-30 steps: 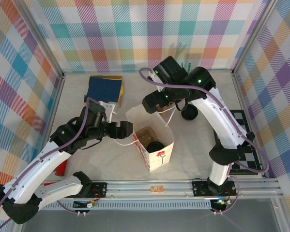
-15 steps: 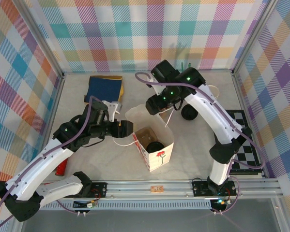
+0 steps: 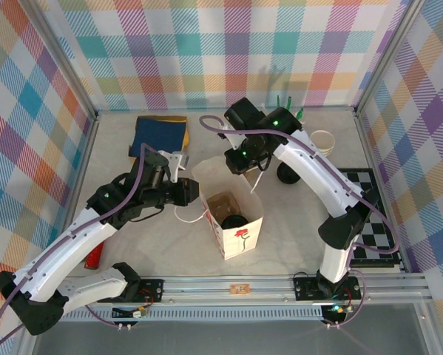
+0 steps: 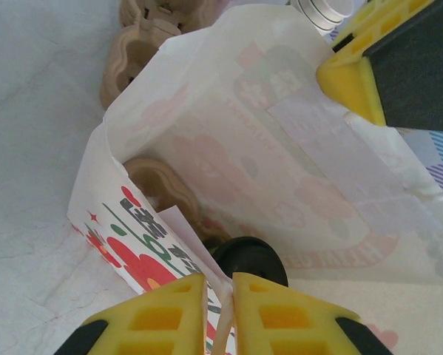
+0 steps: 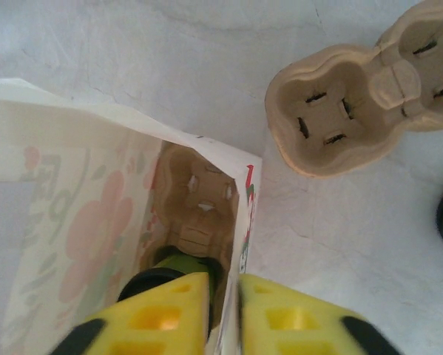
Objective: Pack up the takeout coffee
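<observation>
The paper bag [image 3: 240,238] bears a red flower print. Its lettering shows reversed through the paper and is not legible. The takeout coffee [image 4: 248,259] stands inside the bag, with the black lid visible and the body mostly hidden. The left gripper [image 4: 220,285] is clamped on the bag rim at 9 o'clock, and the right gripper [image 5: 225,285] is clamped on the rim at 12 o'clock. The table [image 3: 154,244] is white and marbled. The walls [image 3: 206,52] are multicolour plaid.

Both arms are reaching inward, left pincer [image 4: 220,296] and right pincer [image 5: 225,303] pinching closed, seemingly on the bag [image 4: 228,133] rim.
</observation>
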